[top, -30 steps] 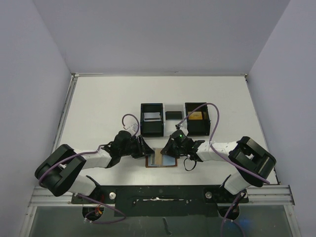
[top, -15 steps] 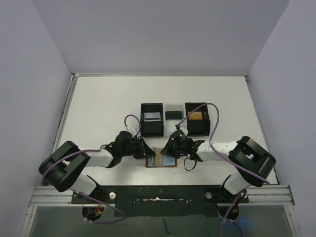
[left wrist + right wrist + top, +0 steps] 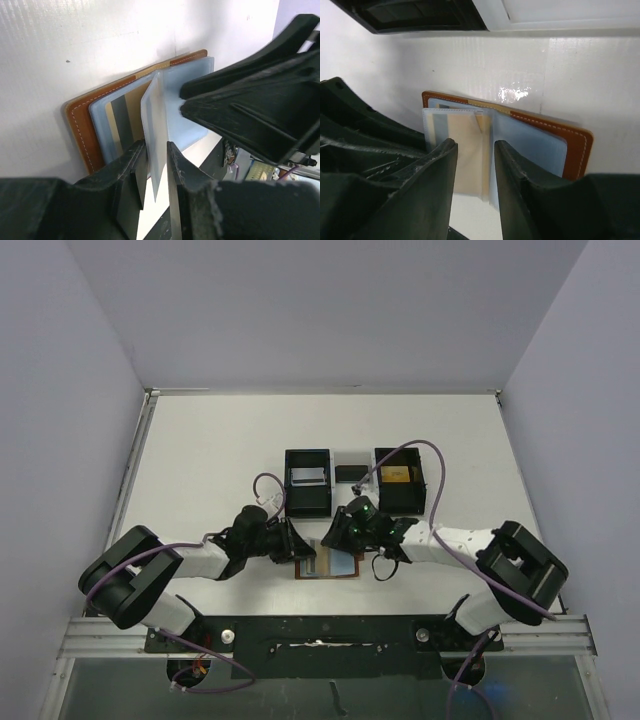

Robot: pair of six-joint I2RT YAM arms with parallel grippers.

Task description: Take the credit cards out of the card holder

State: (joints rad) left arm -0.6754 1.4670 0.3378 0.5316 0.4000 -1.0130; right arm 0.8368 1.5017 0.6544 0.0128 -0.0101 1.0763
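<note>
Pinching card holder [image 3: 77, 125] leaf edge: left end effector [image 3: 155, 150]; right end effector [image 3: 474, 152] apart, crowding close opposite.

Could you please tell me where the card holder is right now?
In the top view the card holder lies open at centre, between the left gripper and right gripper, just nearer the arm bases than the black tray.

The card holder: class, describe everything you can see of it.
The card holder lies open on the white table. Its cover looks like brown leather with pale stitching; inside are translucent blue-grey sleeves, with a tan card showing through one. One sleeve stands upright, pinched in the left gripper; the right gripper hangs open over the tan card's sleeve.
</note>
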